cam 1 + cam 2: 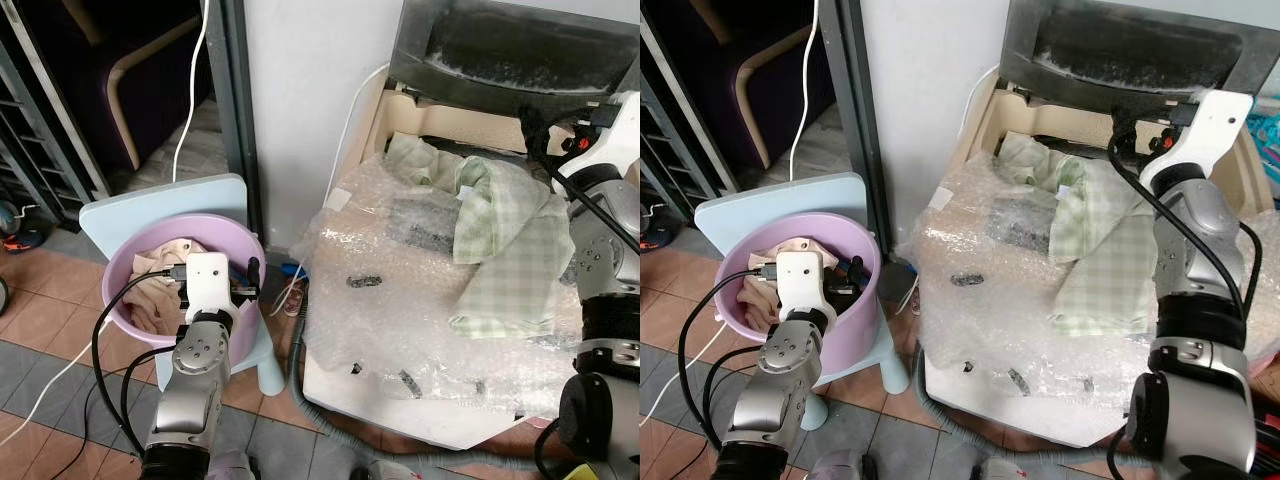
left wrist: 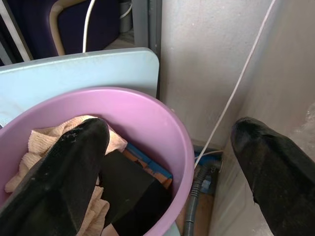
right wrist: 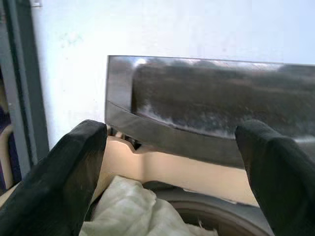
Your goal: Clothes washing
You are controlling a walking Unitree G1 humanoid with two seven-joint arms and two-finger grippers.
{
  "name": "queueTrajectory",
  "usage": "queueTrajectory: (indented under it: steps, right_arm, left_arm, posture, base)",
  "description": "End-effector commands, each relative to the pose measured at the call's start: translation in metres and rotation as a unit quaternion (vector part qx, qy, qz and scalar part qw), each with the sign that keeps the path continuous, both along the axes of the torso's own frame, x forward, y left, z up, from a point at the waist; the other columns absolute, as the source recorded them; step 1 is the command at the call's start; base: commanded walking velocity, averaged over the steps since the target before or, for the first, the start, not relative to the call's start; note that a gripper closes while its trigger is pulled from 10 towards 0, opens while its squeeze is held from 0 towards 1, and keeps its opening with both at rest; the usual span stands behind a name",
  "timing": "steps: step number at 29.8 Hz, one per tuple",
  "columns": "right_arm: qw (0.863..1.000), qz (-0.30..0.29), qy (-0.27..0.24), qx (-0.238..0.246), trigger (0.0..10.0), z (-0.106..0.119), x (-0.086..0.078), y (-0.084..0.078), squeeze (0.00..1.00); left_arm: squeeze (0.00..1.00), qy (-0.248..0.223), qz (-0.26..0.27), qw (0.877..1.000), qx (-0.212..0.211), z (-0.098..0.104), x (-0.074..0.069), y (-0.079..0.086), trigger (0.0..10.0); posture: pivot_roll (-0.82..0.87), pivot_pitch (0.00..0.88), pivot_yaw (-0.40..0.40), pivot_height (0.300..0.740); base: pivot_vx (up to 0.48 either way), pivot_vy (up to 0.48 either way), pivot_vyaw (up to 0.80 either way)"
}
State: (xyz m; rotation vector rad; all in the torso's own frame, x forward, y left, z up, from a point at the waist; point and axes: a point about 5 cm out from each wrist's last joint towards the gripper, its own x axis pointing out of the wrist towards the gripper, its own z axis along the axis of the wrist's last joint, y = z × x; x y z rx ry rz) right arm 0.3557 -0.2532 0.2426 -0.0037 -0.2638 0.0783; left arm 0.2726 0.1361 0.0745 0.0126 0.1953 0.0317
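Hovering with fingers spread apart, my left gripper (image 2: pixel 167 167) hangs over the round pink plastic basin (image 1: pixel 250 262), where peach cloth (image 2: pixel 42 142) lies below. My right gripper (image 3: pixel 172 162), fingers also apart, sits to the right of the pale green checked garment (image 1: pixel 500 240) draped at the washer's open dark lid (image 1: pixel 1120 45).

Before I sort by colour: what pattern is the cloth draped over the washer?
The cloth is pale green-and-white check, clearest in the left eye view.

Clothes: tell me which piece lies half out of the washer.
The green checked cloth, draped from the washer opening over the bubble wrap; the peach and black pieces sit in the pink basin.
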Motion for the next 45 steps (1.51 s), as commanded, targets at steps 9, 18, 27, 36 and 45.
queueTrajectory:
  steps: [9,18,27,36,45]
  right_arm:
    - [0.961,0.204,0.122,-0.142,10.0,-0.039,-0.035,0.004,0.13]
    - [0.956,0.185,0.177,-0.146,9.2,-0.046,-0.065,-0.04,0.0]
    - [0.93,0.235,0.248,-0.135,0.0,-0.088,-0.081,-0.031,0.0]
    - [0.961,0.134,0.186,-0.152,0.0,-0.079,-0.039,-0.017,0.0]
    - [0.947,0.148,0.242,-0.154,0.0,-0.092,-0.016,-0.002,0.0]
  left_arm:
    - [0.0,0.0,0.0,1.0,0.004,0.0,0.003,-0.001,10.0]
    - [0.0,0.002,-0.001,1.0,0.004,-0.001,0.003,0.001,10.0]
    - [0.0,-0.001,-0.02,1.0,0.002,0.001,0.01,-0.007,10.0]
    - [0.0,-0.003,-0.018,1.0,0.002,0.001,0.012,-0.008,10.0]
    - [0.0,-0.006,-0.003,1.0,0.005,0.002,0.015,-0.002,10.0]
  posture:
    - [-0.04,0.0,-0.038,0.74]
    - [-0.05,0.0,-0.028,0.74]
    - [-0.07,0.0,-0.009,0.74]
    - [-0.06,0.0,-0.016,0.74]
    - [-0.04,0.0,-0.038,0.74]
  base:
    - [0.0,0.0,0.0]
    - [0.0,0.0,0.0]
    - [0.0,0.0,0.0]
    - [0.0,0.0,0.0]
    - [0.0,0.0,0.0]
